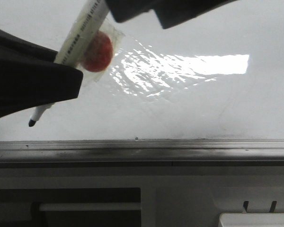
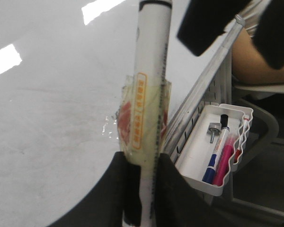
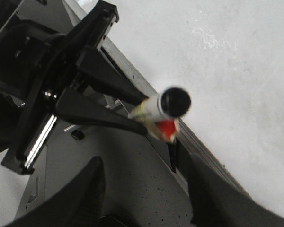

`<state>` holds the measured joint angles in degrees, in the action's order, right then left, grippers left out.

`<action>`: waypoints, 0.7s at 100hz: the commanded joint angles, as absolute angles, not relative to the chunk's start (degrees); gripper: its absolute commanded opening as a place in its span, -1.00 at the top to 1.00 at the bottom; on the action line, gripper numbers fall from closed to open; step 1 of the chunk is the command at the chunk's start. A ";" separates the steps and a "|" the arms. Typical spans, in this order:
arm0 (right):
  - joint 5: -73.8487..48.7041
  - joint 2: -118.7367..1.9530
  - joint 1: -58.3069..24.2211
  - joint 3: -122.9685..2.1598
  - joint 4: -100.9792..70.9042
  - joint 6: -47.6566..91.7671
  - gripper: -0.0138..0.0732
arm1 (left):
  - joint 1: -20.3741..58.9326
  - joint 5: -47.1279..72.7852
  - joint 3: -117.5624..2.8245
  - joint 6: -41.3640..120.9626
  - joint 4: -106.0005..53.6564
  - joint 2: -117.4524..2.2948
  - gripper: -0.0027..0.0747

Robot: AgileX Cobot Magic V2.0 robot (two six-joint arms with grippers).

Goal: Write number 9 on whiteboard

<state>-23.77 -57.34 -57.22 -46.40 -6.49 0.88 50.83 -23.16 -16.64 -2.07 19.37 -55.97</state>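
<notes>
The whiteboard point(image 1: 203, 104) lies glossy and white, with a bright glare patch; the number 9 is out of view. My left gripper point(image 1: 61, 64) is shut on a white marker pen point(image 1: 80, 33) with a red sticker taped to its barrel. The pen's black tip point(image 1: 32, 123) points down at the board near the grey ledge point(image 1: 142, 151); I cannot tell whether it touches. In the left wrist view the fingers point(image 2: 175, 189) clamp the pen point(image 2: 149, 94). My right gripper point(image 3: 144, 165) is open and empty, just behind the pen's butt end point(image 3: 175, 101).
A white tray point(image 2: 203, 182) hanging off the board's ledge holds a blue marker point(image 2: 213, 165) and a pink one. A person's leg point(image 2: 255, 61) is beyond it. A white box with dark slots point(image 1: 255, 220) sits below the ledge.
</notes>
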 commanded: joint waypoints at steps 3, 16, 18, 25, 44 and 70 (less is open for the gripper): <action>-21.43 -59.94 -57.32 -51.44 -7.54 1.50 -0.10 | 51.40 -27.66 -18.04 -2.40 22.41 -55.71 0.98; -23.30 -63.00 -57.32 -54.83 -8.36 1.40 -0.10 | 51.40 -27.66 -18.04 -2.40 22.53 -55.71 0.98; -23.43 -63.45 -57.32 -55.06 -8.36 1.40 -0.10 | 51.40 -27.66 -18.04 -2.40 22.55 -55.71 0.98; -24.21 -64.81 -57.11 -55.90 -8.36 1.40 -0.10 | 51.40 -27.66 -18.04 -2.40 22.55 -55.71 0.98; -24.60 -66.26 -57.11 -56.00 -8.36 1.29 0.34 | 51.40 -27.77 -18.04 -2.40 22.55 -55.71 0.98; -24.49 -66.26 -56.99 -56.00 -8.36 1.29 0.85 | 51.40 -27.55 -18.04 -2.40 22.39 -55.71 0.70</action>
